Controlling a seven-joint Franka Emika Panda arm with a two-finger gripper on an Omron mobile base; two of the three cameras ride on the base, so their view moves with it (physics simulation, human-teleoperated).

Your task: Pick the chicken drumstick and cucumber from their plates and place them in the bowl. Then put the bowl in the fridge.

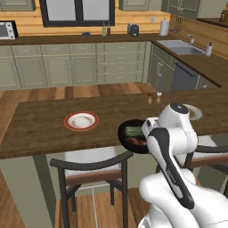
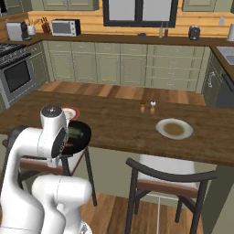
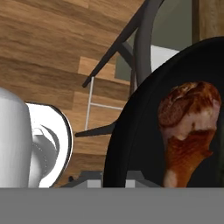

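Observation:
The black bowl [image 1: 129, 125] hangs at the table's near edge, partly out over the floor, and it is also in the right base view [image 2: 84, 135]. Inside it lie the pale green cucumber [image 1: 132, 131] and the reddish-brown chicken drumstick [image 1: 136, 142]. In the hand view the drumstick [image 3: 188, 131] rests against the bowl's dark inside [image 3: 140, 131]. My gripper [image 3: 113, 179] is shut on the bowl's rim, with its fingers mostly hidden. The red-rimmed plate [image 1: 81, 120] sits bare on the table to the left. The cream plate [image 2: 174, 129] lies bare to the right.
Two small shakers [image 1: 153, 98] stand on the wooden table [image 1: 40, 129]. A dark chair [image 1: 91, 164] is tucked under the table just below the bowl, and another chair [image 2: 169, 179] stands to the right. Green cabinets and a sink [image 1: 180, 46] line the back.

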